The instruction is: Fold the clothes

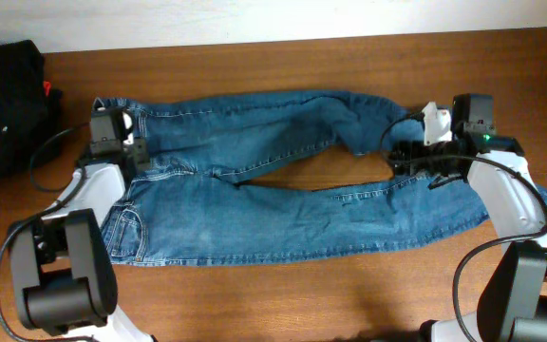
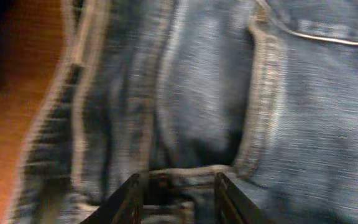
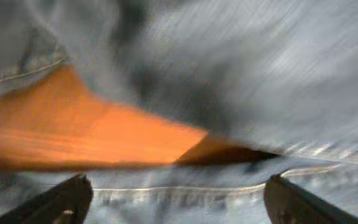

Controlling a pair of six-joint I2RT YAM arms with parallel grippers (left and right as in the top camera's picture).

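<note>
Jeans [image 1: 283, 223] spread on table [image 1: 254, 304], legs rightward

Robot lab: wooden table [image 1: 283, 294], white wall [image 1: 254, 19]

The worktop [image 1: 349, 294] is brown wood, running across the whole overhead view below a pale strip at the top edge. A pair of blue jeans [image 1: 254, 204] lies flat on it across the middle, waistband toward the left of the frame and legs reaching to the right. The upper leg ends in a bunched fold right of centre; the lower leg stretches further right. A sliver of bare wood shows between the legs. At the upper left, a black garment pile [image 1: 3, 104] with a small red tag [image 1: 47, 90] rests on the worktop, near the waistband.
</note>
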